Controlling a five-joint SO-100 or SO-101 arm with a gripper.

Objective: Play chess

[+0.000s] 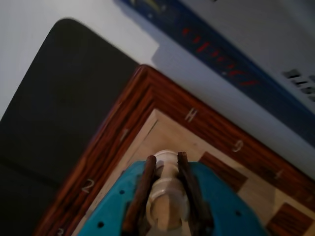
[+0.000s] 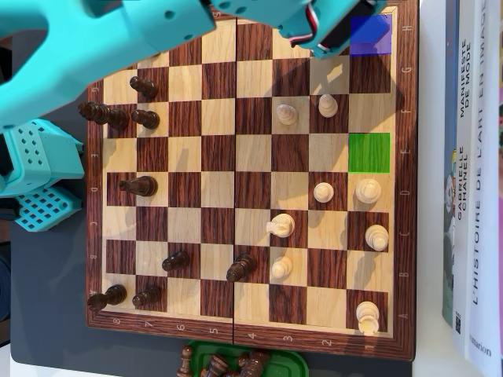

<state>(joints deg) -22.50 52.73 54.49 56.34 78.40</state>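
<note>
Closed on a white piece, the gripper fills the bottom of the wrist view, its two dark fingers pressed against the piece's sides above the board corner marked H and 1. Beyond that corner lie a dark mat to the left and a blue book on the pale worktop at the far edge. Only the overhead view shows the whole board: white pieces are scattered over its right half and dark pieces over its left, with a blue square at the top right corner and a green square below it. That view leaves the gripper's fingers and their piece out of frame beyond the top edge, which the teal arm crosses. A green tray of captured dark pieces sits below the board, and books stand along the right.
</note>
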